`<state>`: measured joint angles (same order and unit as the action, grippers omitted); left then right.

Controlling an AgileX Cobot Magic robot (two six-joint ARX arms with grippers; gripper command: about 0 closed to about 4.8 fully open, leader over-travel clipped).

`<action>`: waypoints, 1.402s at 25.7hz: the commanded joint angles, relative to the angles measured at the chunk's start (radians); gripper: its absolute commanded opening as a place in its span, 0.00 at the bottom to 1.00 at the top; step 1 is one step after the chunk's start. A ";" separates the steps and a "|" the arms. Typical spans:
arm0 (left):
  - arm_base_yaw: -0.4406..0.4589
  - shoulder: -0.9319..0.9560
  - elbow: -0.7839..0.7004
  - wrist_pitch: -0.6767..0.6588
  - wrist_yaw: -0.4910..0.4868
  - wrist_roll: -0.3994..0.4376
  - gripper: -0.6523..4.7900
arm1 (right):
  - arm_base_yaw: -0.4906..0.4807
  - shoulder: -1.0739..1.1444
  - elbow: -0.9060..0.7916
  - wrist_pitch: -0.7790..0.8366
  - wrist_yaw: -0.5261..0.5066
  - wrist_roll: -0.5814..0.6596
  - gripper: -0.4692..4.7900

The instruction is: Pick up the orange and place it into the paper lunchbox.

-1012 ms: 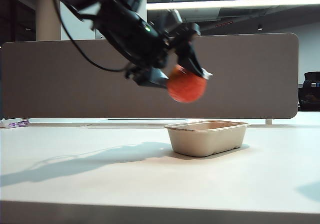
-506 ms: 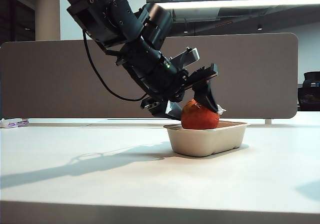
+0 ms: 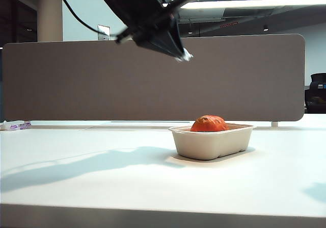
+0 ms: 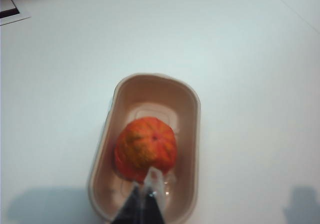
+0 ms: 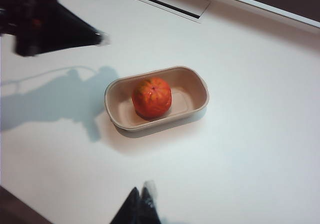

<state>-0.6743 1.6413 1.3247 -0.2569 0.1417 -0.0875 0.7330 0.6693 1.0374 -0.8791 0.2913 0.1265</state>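
The orange [image 3: 209,123] is seen lying inside the paper lunchbox [image 3: 211,143], its top showing above the flared rim in the exterior view. In the right wrist view the orange [image 5: 151,97] is found toward one end of the lunchbox [image 5: 196,105], and the other end of the tray floor is left bare. The same placement is shown by the left wrist view, where the orange [image 4: 146,147] is set in the half of the lunchbox [image 4: 191,108] nearer the camera. The lunchbox is carried by a white table [image 3: 102,182], well back from the near edge and short of the far edge, where a grey partition [image 3: 76,80] is stood.

The left gripper [image 3: 179,53] is held high above the table, up and to the left of the lunchbox, clear of both tray and fruit; its jaws are pressed together with nothing between them. The right gripper [image 5: 141,196] is seen only in its own wrist view, well apart from the lunchbox, its fingertips meeting on nothing.
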 commanded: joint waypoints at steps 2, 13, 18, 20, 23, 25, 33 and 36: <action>-0.009 -0.156 -0.098 0.001 -0.057 0.013 0.11 | 0.001 -0.029 -0.039 0.045 -0.007 -0.017 0.08; -0.007 -0.769 -0.659 0.166 -0.209 0.032 0.11 | 0.000 -0.358 -0.525 0.551 -0.085 -0.056 0.08; -0.006 -0.973 -0.805 0.161 -0.233 0.031 0.11 | -0.001 -0.437 -0.649 0.648 -0.081 -0.056 0.08; -0.006 -1.050 -0.853 0.160 -0.233 0.036 0.11 | -0.001 -0.456 -0.670 0.647 -0.088 -0.055 0.09; -0.006 -1.190 -0.935 0.153 -0.258 0.035 0.11 | 0.000 -0.476 -0.691 0.645 -0.088 -0.041 0.09; -0.005 -1.264 -0.969 0.121 -0.280 0.035 0.11 | 0.000 -0.477 -0.693 0.634 -0.088 -0.041 0.09; -0.005 -1.606 -1.123 0.039 -0.277 0.025 0.11 | 0.000 -0.477 -0.693 0.618 -0.087 -0.041 0.09; 0.006 -1.638 -1.144 0.031 -0.277 0.025 0.11 | 0.000 -0.476 -0.693 0.618 -0.088 -0.041 0.09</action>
<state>-0.6769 0.0074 0.1841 -0.2249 -0.1349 -0.0608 0.7326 0.1925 0.3424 -0.2749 0.2062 0.0822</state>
